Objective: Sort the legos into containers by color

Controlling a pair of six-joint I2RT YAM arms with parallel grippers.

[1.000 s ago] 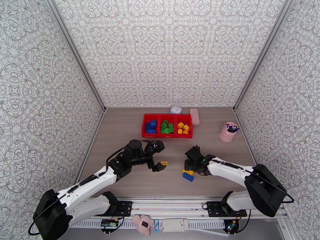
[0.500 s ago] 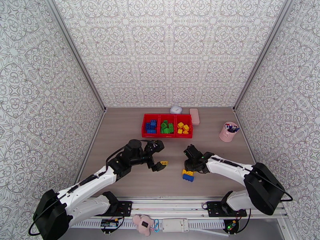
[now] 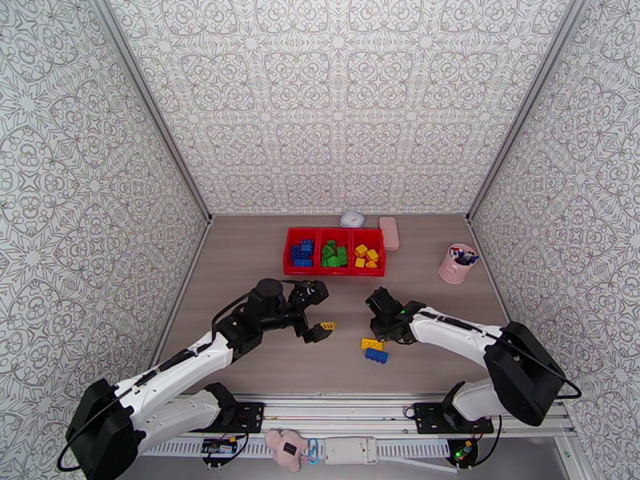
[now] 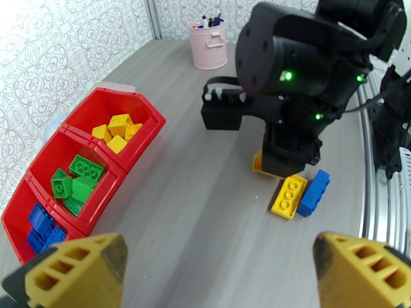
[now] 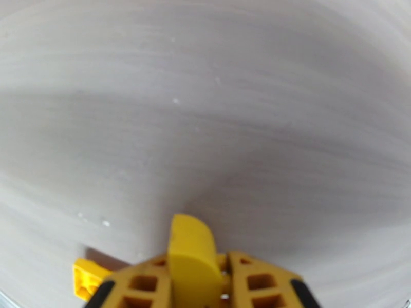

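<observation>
Right fingers [image 5: 257, 282] clamped on a yellow lego [image 5: 189, 255], down at the surface [image 5: 205, 98] — grip looks end-on, presumably so the piece lifts clear of its neighbours. A second yellow brick [image 3: 371, 343] and a blue brick [image 3: 377, 355] lie touching each other just beside, unsorted. Left fingers [image 4: 77, 273] wide apart, holding nothing, hovering mid-surface — likely waiting their turn. Containers [image 3: 336, 274] at the far side hold blue, green and yellow, one colour per compartment; yellow is rightmost.
</observation>
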